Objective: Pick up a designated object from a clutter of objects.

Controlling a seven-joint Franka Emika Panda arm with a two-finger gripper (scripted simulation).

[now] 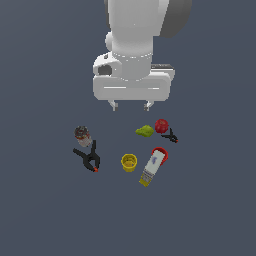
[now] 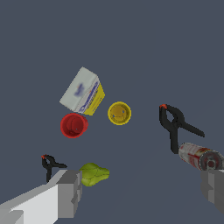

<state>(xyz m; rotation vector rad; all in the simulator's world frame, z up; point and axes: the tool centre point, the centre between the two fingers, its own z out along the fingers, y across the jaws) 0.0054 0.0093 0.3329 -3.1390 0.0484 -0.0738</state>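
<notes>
The red apple (image 1: 161, 125) lies on the grey floor, touching or nearly touching the yellow-green fruit (image 1: 145, 131) on the exterior view's left and a small black clamp (image 1: 171, 136). My gripper (image 1: 131, 106) is open and empty, hovering above and behind the clutter, a little to the apple's left in the exterior view. In the wrist view the apple does not show. There I see the yellow-green fruit (image 2: 94, 173) and small clamp (image 2: 49, 165) beside one finger (image 2: 65, 197) of the gripper (image 2: 140, 188).
A yellow cup (image 1: 129, 162) (image 2: 119, 113) stands next to a red cup and a white-and-yellow box (image 1: 154, 166) (image 2: 83, 92) lying on its side. On the exterior view's left are a larger black clamp (image 1: 89, 157) (image 2: 177, 127) and a dark can (image 1: 82, 134) (image 2: 200, 156).
</notes>
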